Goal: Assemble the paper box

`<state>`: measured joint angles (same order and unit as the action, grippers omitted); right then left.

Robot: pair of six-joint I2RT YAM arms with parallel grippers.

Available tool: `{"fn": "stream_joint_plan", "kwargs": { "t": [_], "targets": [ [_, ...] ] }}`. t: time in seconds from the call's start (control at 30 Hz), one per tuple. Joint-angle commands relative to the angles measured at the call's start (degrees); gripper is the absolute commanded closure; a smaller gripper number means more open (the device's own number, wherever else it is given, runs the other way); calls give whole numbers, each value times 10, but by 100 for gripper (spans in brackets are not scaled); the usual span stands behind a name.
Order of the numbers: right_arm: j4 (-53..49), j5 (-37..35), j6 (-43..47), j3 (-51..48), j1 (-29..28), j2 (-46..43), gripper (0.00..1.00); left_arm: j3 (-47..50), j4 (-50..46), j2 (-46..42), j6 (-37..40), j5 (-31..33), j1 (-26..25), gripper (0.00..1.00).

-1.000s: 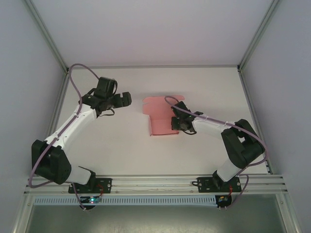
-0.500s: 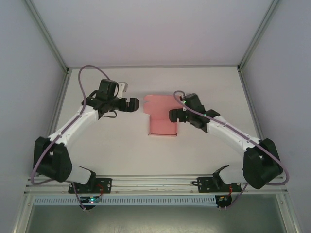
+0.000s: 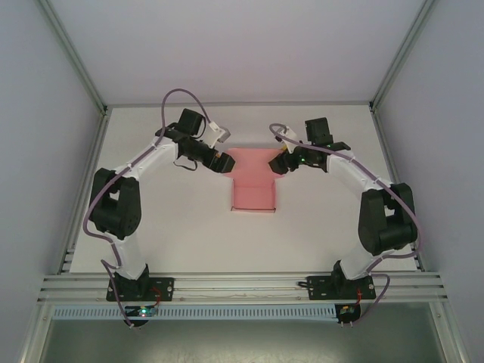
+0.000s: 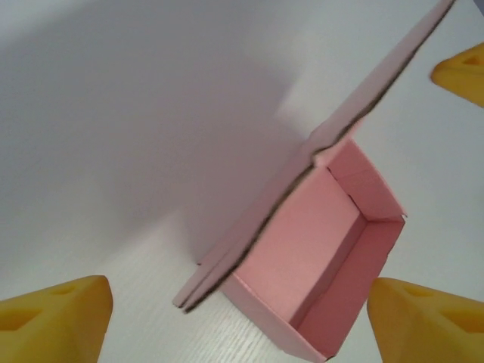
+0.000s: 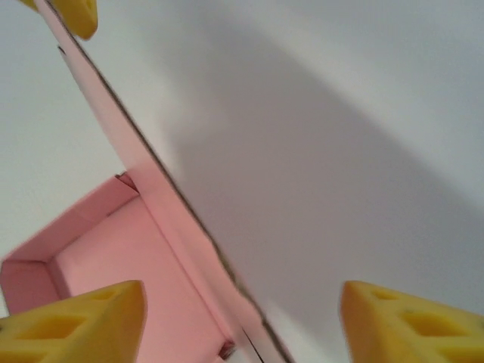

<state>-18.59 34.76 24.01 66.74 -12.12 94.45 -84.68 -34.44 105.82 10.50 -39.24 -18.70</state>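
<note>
White table (image 3: 318, 227) holds pink paper box (image 3: 253, 195), lid raised.

Lab: aluminium-framed white enclosure (image 3: 73, 60)

Overhead from behind, both wrist views close, sharing paper box (image 3: 253, 185)
</note>
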Motion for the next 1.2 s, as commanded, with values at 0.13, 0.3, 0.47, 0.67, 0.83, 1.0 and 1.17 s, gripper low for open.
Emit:
{"fn": "stream_joint_plan", "kwargs": {
  "t": [0.13, 0.3, 0.47, 0.67, 0.83, 1.0, 1.17],
  "targets": [
    [-60, 32, 66, 11, -2, 2, 58, -66, -99, 56, 61, 41, -35, 29],
    [-76, 8, 70, 14, -4, 3, 71, -105, -117, 79, 54, 38, -39, 77],
    [-106, 6, 82, 16, -7, -1, 92, -99, -100, 71, 34, 59, -44, 99],
    [-88, -95, 42, 7, -34, -29, 100, -83, -72, 47, -15, 179, -77, 100],
    [11, -226, -101, -20, -75, -70, 98, -83, -40, 32, -128, 350, -120, 100],
    [63, -243, -142, -61, -96, -94, 88, -36, 34, -2, -241, 478, -137, 100],
    [56, -153, -142, -67, -59, -63, 78, 14, 100, -13, -218, 411, -139, 100]
  ]
}}
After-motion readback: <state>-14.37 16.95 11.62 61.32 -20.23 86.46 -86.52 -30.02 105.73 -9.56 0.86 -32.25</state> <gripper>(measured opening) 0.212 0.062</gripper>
